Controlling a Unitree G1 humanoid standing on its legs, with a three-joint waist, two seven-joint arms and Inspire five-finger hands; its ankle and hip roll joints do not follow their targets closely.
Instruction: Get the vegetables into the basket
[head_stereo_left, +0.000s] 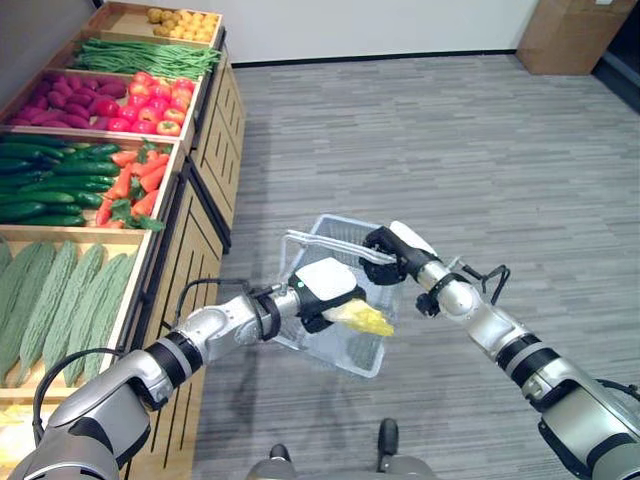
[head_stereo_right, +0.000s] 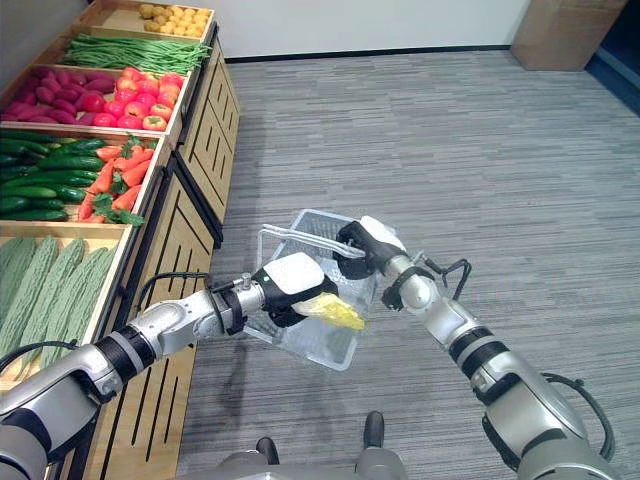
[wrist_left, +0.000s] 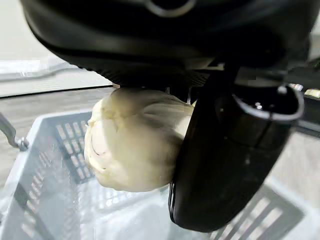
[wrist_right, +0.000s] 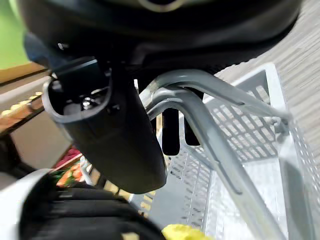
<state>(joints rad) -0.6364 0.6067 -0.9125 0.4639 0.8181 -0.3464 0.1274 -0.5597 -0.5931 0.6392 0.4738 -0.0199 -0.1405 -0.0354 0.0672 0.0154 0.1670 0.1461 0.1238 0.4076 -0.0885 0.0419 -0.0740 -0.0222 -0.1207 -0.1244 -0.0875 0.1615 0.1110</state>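
The left hand (head_stereo_left: 322, 292) grips a pale cabbage (wrist_left: 132, 137) just above the basket (head_stereo_left: 352, 352), whose handles the right hand (head_stereo_left: 392, 250) clasps. The cabbage is not yet dropped; the basket looks empty.

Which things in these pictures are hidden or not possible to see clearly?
- Fingers of the left hand: in the eye views, its white cover hides them.
- Pale cabbage: in the left wrist view, the dark thumb covers its side; in the eye views the hand hides most of it.
- Basket floor: largely hidden by hand and cabbage.
- Right hand on the basket handles: fingers partly hidden behind the handles in the right wrist view.
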